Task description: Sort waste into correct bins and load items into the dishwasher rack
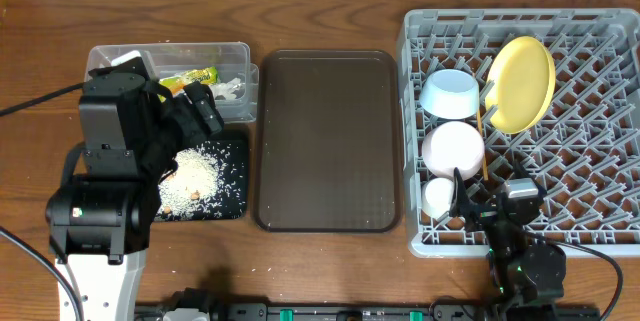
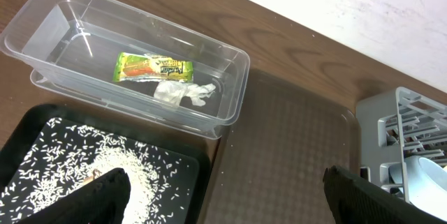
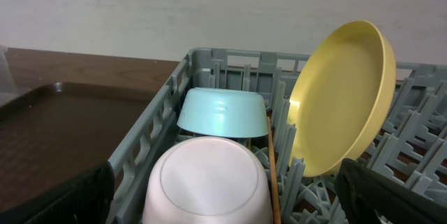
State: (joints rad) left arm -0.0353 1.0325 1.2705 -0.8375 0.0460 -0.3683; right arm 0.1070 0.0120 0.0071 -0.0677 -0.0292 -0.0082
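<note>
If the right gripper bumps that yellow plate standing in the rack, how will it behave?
Likely to tip or rock: the yellow plate stands on edge, tilted, among the pegs of the dishwasher rack. It looks rigid and smooth, so probably slippery and light, not floppy.

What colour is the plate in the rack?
The plate is yellow, clearest in the right wrist view.

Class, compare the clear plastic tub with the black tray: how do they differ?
The clear tub is see-through and deep-walled; the black tray is opaque and shallow. The tub holds a snack wrapper and napkin; the tray holds rice scraps. Both are rectangular, and the tray sits just in front of the tub.
</note>
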